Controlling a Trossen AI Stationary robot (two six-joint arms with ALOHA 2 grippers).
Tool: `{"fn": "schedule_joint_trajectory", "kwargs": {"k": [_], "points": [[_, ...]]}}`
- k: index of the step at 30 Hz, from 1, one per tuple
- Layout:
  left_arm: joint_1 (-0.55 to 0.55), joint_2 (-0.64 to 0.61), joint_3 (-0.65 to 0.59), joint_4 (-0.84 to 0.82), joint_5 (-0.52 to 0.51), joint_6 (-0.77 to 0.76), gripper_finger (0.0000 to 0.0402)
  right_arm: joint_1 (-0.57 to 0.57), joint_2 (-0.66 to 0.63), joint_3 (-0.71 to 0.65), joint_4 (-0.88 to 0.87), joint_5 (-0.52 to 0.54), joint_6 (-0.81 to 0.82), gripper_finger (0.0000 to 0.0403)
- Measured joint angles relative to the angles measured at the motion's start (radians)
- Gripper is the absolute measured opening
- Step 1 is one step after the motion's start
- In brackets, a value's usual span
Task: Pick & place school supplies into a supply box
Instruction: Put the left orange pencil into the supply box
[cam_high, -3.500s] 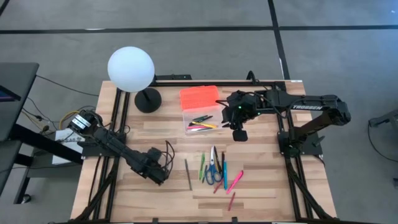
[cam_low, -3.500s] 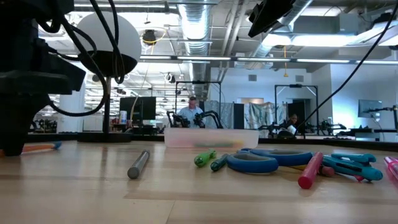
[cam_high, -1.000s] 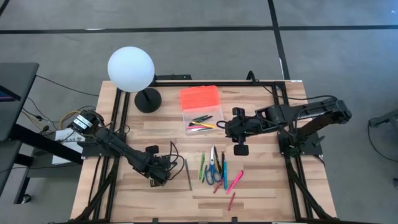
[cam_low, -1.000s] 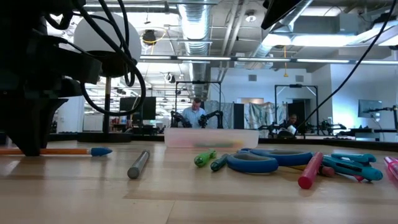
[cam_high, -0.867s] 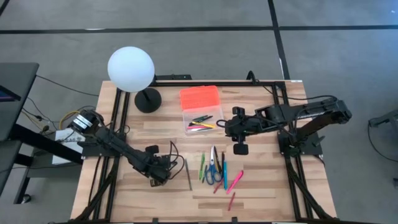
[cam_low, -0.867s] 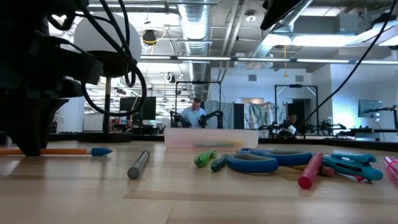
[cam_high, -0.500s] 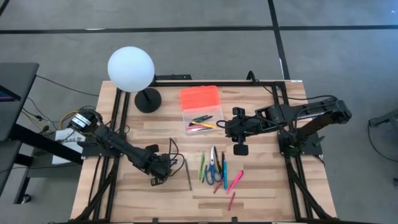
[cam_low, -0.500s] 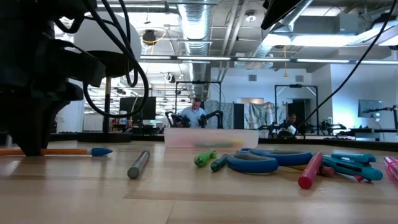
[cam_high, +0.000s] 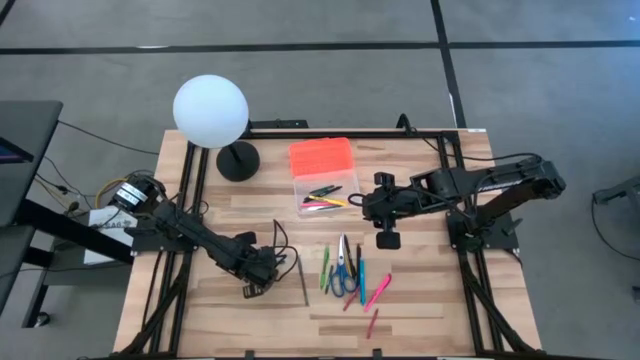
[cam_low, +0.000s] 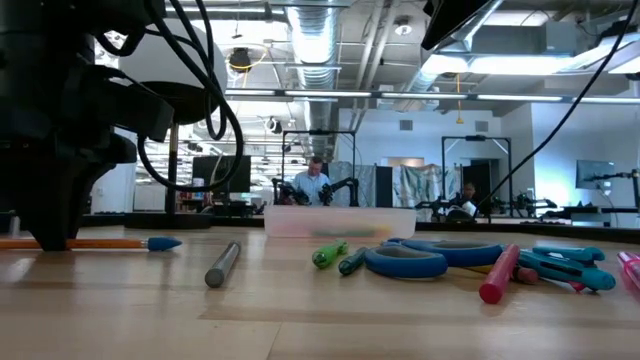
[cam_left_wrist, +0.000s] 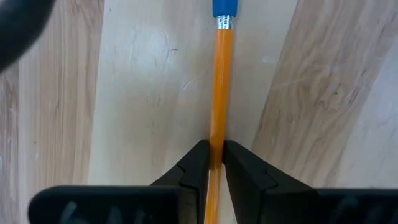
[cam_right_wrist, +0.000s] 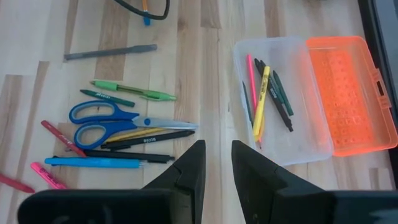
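Nearest the low camera, the left pincer is down at the surface, its fingertips pinching an orange pencil with a blue cap; the pencil lies flat on the wood, so the hold is thin and well away from the capped end; if lifted from here it could pivot or slip out, since its length runs on past both sides of the tips, and the fingertips may scrape the surface.

Further in lie the loose supplies: a grey pencil, green pens, blue-handled scissors, a blue pen, pink and red ones; they are crowded and touching, so pulling one may drag its neighbours.

Beyond them the right pincer hovers with fingers slightly apart, nothing between them, just beside the supply box; a carry from the left could meet this arm there.

Farthest, the clear box stands open, its orange lid folded flat beside it; inside lie a pink pen, a yellow one and several dark ones; a long pencil dropped askew could rest across the rim.
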Motion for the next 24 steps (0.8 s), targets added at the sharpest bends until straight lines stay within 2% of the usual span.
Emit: {"fn": "schedule_joint_trajectory", "kwargs": {"k": [14,24], "points": [[-0.001,-0.003,0.003,0.002,0.005,-0.091,0.0021,0.000,0.000,0.000,-0.007,0.000,-0.007,0.0072],[-0.002,-0.032,0.002,-0.005,-0.061,-0.204,0.0019,0.000,0.000,0.000,-0.008,0.000,-0.009,0.0072]]}}
